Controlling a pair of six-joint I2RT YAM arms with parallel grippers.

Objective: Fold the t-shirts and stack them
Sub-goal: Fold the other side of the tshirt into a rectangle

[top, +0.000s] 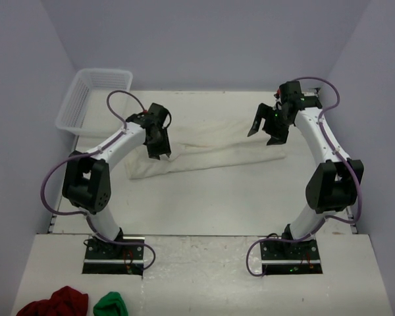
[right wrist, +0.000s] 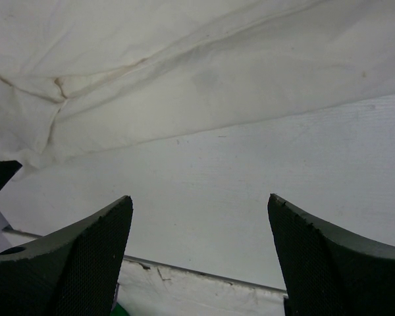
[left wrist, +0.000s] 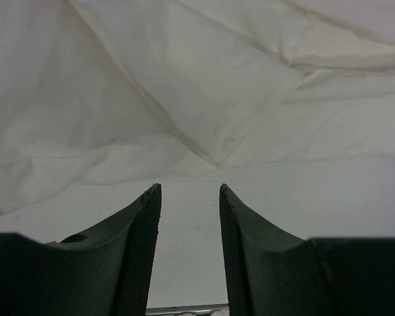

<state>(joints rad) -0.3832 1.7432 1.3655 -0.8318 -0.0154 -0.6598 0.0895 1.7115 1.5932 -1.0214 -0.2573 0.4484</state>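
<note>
Nearest, at the lower left corner of the overhead view, lie one dark red bundle (top: 54, 304) and one bright green bundle (top: 110, 306), probably set aside as no part of the job. One off-white t-shirt (top: 210, 148) stretches as a rumpled band across the middle of the table (top: 217, 204). Two pincers hang over its ends, seemingly to take one end each: the left gripper (top: 160, 154) partly spread and empty, the right gripper (top: 264, 135) spread wide and empty; one white basket (top: 72, 108) stands at upper left.
</note>
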